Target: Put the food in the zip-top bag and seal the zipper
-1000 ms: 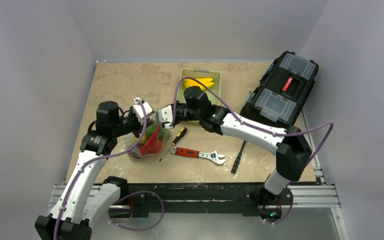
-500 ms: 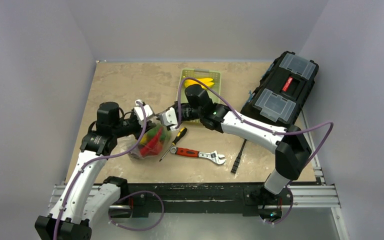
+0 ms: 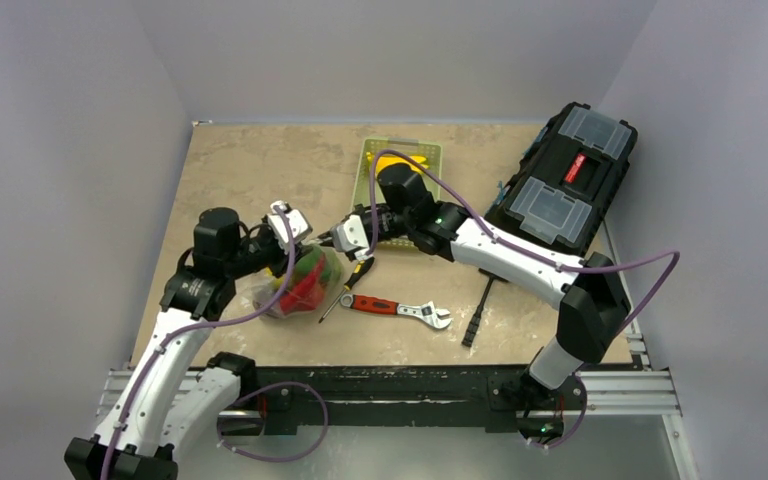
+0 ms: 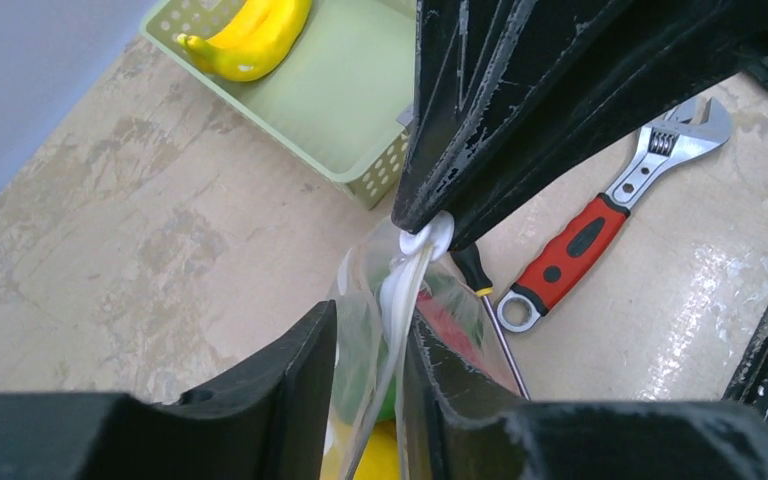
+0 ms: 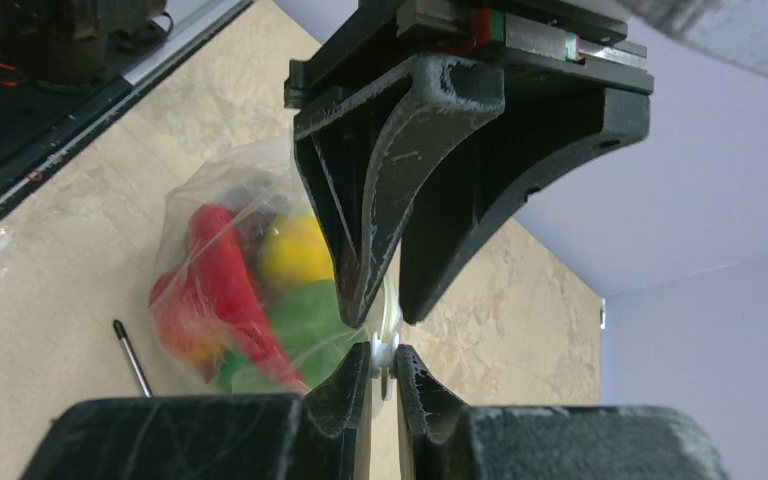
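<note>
The zip-top bag [image 3: 300, 282] stands on the table, bulging with red, green and yellow food [image 5: 230, 290]. A yellow banana [image 3: 407, 163] lies in the green basket [image 3: 430, 150]. My left gripper [image 3: 293, 225] is opening at the bag's mouth edge, and the zipper [image 4: 400, 290] runs up between its fingers [image 4: 290, 380]. My right gripper [image 3: 347, 236] is shut on the white zipper slider [image 5: 384, 350], just right of the left gripper. The slider also shows in the left wrist view [image 4: 427, 236].
A screwdriver [image 3: 348, 284] and a red-handled wrench [image 3: 397, 309] lie just right of the bag. A black toolbox [image 3: 560, 185] stands at the right. A black bar [image 3: 476, 315] lies near the table's front edge.
My right gripper has slid to the right, away from the left gripper, along the bag's mouth. The bag has hardly shifted. The left gripper has begun to open.
</note>
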You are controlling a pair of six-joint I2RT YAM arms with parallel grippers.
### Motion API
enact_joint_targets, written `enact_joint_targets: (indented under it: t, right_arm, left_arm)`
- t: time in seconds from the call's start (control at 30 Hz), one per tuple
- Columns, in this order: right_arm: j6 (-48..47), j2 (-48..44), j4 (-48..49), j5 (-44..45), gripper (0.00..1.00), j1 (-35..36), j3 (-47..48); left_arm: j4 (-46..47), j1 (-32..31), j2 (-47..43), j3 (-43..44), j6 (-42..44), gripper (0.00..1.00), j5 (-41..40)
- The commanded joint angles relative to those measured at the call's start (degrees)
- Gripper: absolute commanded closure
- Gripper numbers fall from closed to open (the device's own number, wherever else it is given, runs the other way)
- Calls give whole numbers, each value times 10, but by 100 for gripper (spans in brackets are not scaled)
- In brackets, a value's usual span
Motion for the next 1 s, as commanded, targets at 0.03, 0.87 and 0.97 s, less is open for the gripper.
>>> enact_joint_targets:
  t: [0.03,0.87,0.97]
  right_arm:
    - [15,-11,-21,-36,100,4,28]
    - [36,1,14,42,85,10,33]
    - [43,-14,22,48,78,10,19]
  left_arm:
    - [66,-34,-14,-19,-1,66,-54]
    - [83,-41,-34,-35,21,100,31]
    - [79,-41,-31,-33,23,100,17]
